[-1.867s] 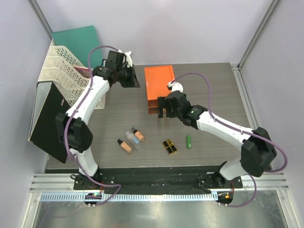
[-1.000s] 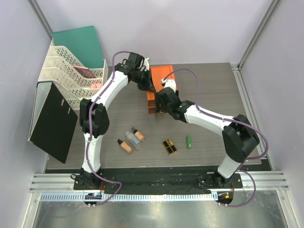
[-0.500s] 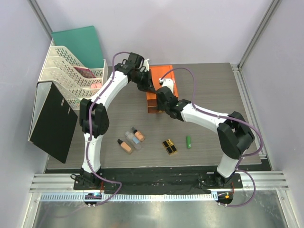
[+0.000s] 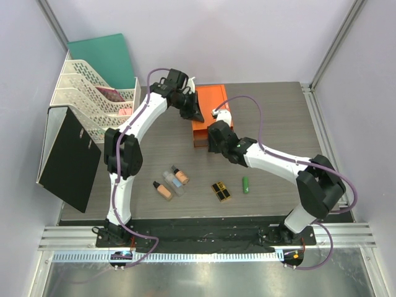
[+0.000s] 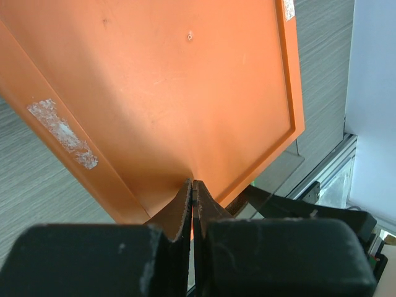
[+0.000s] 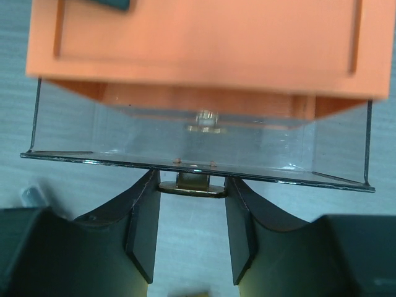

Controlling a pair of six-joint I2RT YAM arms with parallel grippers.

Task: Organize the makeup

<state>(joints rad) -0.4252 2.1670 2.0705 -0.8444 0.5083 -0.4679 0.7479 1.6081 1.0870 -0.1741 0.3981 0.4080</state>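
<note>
The makeup lies on the near part of the table: peach-filled clear bottles with dark caps, black-and-gold lipstick cases and a small green tube. Further back stands the orange drawer box. My left gripper is shut, its tips pressed on the box's orange top. My right gripper is at the box's front, shut on the brass handle of a clear drawer that stands partly out. Nothing shows inside the drawer.
A white file rack, a black binder and a green folder stand at the left. Metal frame posts rise at the back corners. The right arm's purple cable loops over the table beside the box.
My left gripper swung from beside the rack onto the box top and stayed. My right gripper reached the box's front, closed on the drawer handle and drew back slightly toward the near edge.
</note>
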